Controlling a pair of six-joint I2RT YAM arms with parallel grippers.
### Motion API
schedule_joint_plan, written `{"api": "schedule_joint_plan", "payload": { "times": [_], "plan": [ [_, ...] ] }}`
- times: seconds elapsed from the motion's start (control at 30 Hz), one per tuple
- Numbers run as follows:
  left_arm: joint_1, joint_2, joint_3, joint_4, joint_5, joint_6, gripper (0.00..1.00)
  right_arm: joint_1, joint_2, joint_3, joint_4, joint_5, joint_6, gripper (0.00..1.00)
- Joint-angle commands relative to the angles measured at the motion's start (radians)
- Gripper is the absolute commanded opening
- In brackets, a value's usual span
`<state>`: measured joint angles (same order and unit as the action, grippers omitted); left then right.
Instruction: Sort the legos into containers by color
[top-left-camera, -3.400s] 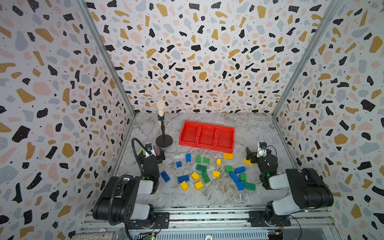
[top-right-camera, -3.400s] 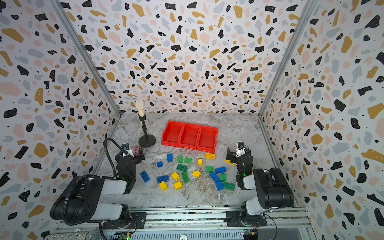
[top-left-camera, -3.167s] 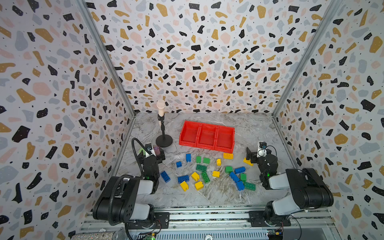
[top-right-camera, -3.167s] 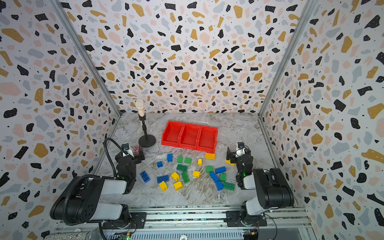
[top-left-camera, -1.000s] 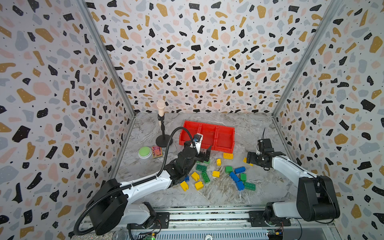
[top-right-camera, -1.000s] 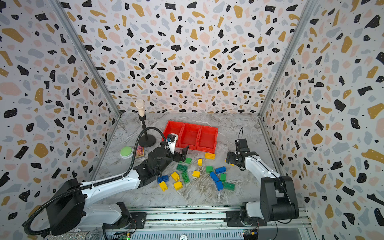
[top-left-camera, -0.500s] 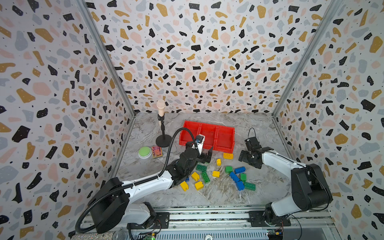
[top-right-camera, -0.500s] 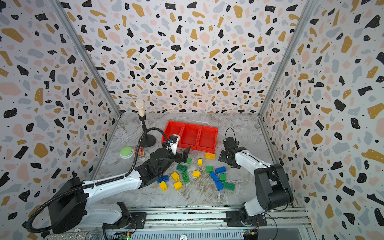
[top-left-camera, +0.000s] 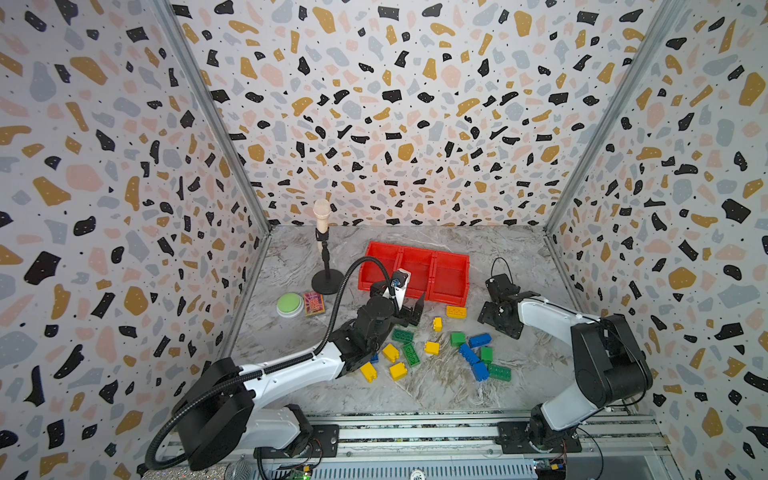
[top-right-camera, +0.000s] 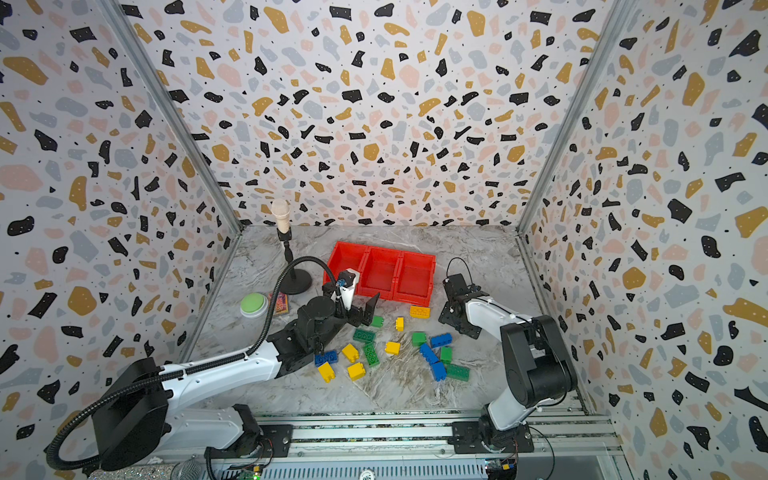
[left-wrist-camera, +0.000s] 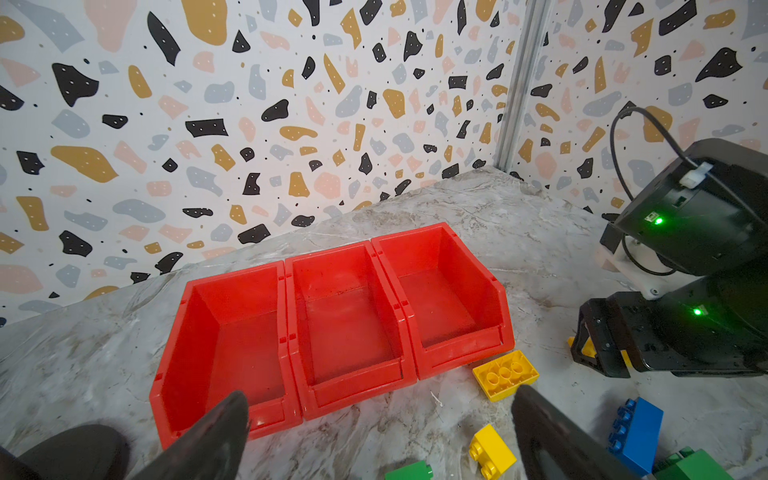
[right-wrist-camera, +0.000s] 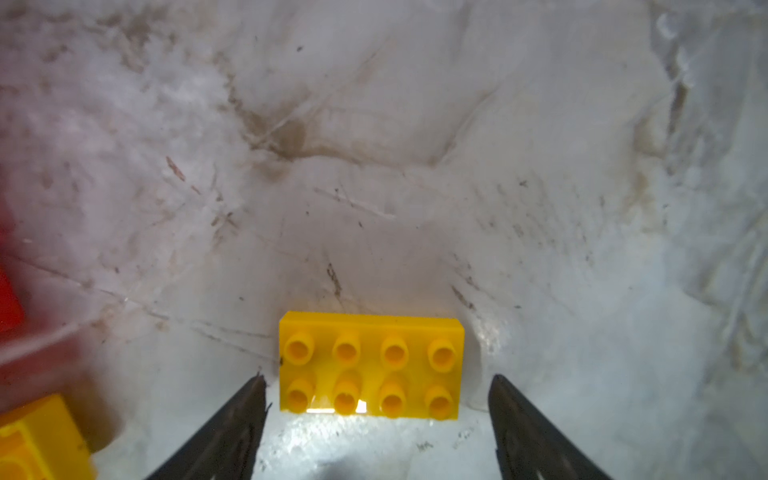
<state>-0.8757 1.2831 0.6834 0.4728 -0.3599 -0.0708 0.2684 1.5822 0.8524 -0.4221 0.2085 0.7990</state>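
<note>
Overhead view of a marble table (top-left-camera: 436, 395) inside speckled walls. At far left sit a round green button (top-left-camera: 289, 303) and a small patterned box (top-left-camera: 313, 302), with a microphone stand (top-left-camera: 327, 270) just behind them.

Next, the left gripper (top-left-camera: 409, 307) hovers near the front of the containers (top-left-camera: 451, 293), 3 red bins joined in a row, all 3 empty. Its jaws are spread wide with nothing between them.

In front of the bins the legos (top-left-camera: 432, 348) lie scattered loose on the table in blue, green and yellow; none is sorted yet. 1 long yellow brick (top-left-camera: 456, 311) rests just in front of the rightmost bin.

At right, the right gripper (top-left-camera: 490, 318) points down at the table, hiding its target in both top views. The right wrist view shows that target: a second long yellow brick (right-wrist-camera: 371, 365), 2 rows of 4 studs, lying flat, studs up. Its long axis runs straight across from 1 jaw to the other, so the jaws would close on its 2 short ends. The jaws are released, with a narrow gap of bare table at each end; neither touches. Only the nearer row of studs sits between the fingertips (right-wrist-camera: 249, 399); the farther row lies beyond them.

The right arm is plainly the nearer; the left gripper is well apart. The likely next move is to reach slightly farther, then close.
</note>
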Motion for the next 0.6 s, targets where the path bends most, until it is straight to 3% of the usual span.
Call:
{"api": "schedule_joint_plan", "payload": {
  "times": [0.0,0.57],
  "plan": [
    [-0.004,-0.025,-0.016,0.038,-0.015,0.019,1.00,-0.023,-0.018,-0.005,0.030,-0.029,-0.042,0.81],
    [-0.003,-0.045,-0.003,-0.011,-0.032,-0.015,1.00,-0.040,0.010,-0.035,0.058,-0.133,-0.143,0.72]
  ]
}}
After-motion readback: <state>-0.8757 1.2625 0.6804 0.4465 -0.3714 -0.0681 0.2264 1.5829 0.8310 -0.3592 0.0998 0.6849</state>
